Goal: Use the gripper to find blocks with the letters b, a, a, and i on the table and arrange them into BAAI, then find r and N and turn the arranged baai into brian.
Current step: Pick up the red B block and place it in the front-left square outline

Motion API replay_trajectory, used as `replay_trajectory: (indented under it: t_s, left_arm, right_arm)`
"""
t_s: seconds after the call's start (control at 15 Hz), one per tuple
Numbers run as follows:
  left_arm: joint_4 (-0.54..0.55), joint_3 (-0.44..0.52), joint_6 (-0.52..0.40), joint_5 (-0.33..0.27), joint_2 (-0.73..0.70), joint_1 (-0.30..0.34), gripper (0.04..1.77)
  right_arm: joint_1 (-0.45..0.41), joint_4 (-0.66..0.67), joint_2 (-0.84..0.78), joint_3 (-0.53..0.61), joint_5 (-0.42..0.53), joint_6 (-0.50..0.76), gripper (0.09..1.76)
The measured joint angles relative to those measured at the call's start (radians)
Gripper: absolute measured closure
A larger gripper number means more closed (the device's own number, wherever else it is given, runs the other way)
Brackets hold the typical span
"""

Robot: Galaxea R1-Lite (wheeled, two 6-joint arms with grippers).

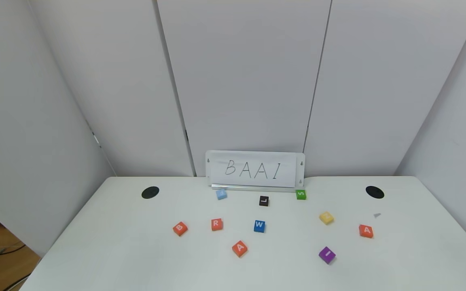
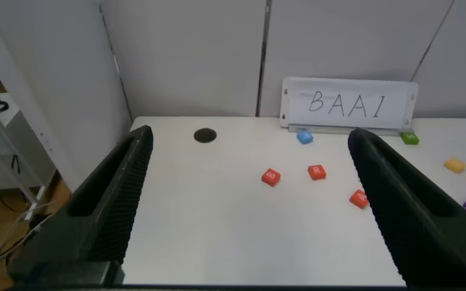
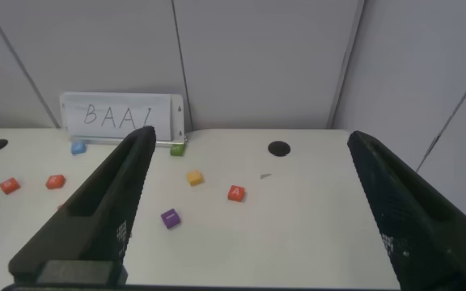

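Note:
Scattered on the white table (image 1: 136,258) lie the orange-red B (image 1: 180,228), R (image 1: 217,224) and two A blocks (image 1: 239,248) (image 1: 365,230), the purple I (image 1: 327,255) and the yellow N (image 1: 326,217). Neither gripper shows in the head view. My left gripper (image 2: 249,136) hangs open and empty above the table's near left edge, with B (image 2: 271,177) and R (image 2: 317,171) ahead of it. My right gripper (image 3: 252,137) is open and empty above the near right edge, facing an A (image 3: 235,193), the I (image 3: 170,218) and the N (image 3: 195,178).
A white card reading BAAI (image 1: 255,169) stands at the table's back edge. Near it lie a light blue block (image 1: 221,194), a black L (image 1: 263,201) and a green S (image 1: 301,194); a blue W (image 1: 259,226) is mid-table. Two black holes (image 1: 150,192) (image 1: 374,192) flank them.

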Motion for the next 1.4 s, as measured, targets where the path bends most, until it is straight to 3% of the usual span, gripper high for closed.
replay_trajectory:
  t_s: [0.53, 0.87, 1.07, 1.4]
  left_arm:
    - [0.126, -0.373, 0.029, -0.006, 0.487, -0.003, 0.09]
    - [0.279, -0.609, 0.037, -0.007, 0.782, -0.003, 0.09]
    - [0.297, -0.659, 0.037, -0.005, 0.929, -0.003, 0.09]
    - [0.294, -0.687, 0.028, 0.006, 1.111, 0.007, 0.09]
  right_arm:
    - [-0.004, 0.246, 0.502, -0.430, 0.005, 0.002, 0.14]
    - [-0.001, 0.374, 0.817, -0.671, 0.004, 0.024, 0.14]
    - [0.003, 0.447, 0.958, -0.754, 0.003, 0.047, 0.14]
    - [0.045, 0.453, 1.104, -0.777, 0.004, 0.097, 0.14]
